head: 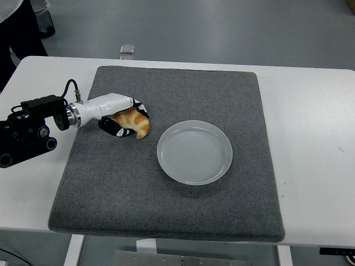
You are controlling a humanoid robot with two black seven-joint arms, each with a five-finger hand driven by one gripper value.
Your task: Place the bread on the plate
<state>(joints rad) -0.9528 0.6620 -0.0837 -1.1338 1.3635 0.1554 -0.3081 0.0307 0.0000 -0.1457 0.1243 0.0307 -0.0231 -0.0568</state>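
Observation:
The bread (135,123) is a golden-brown croissant on the left part of the grey mat (166,194). My left hand (123,117), white-backed with black fingers, reaches in from the left and its fingers curl around the croissant, gripping it at mat level. The pale grey round plate (194,152) sits empty near the mat's middle, a short way right of the croissant. The right arm is out of view.
The grey mat covers most of the white table (316,138). My left arm's black forearm (25,136) lies over the table's left edge. A small clear object (127,50) sits on the floor beyond the far edge. A person's dark clothing (16,27) shows at top left.

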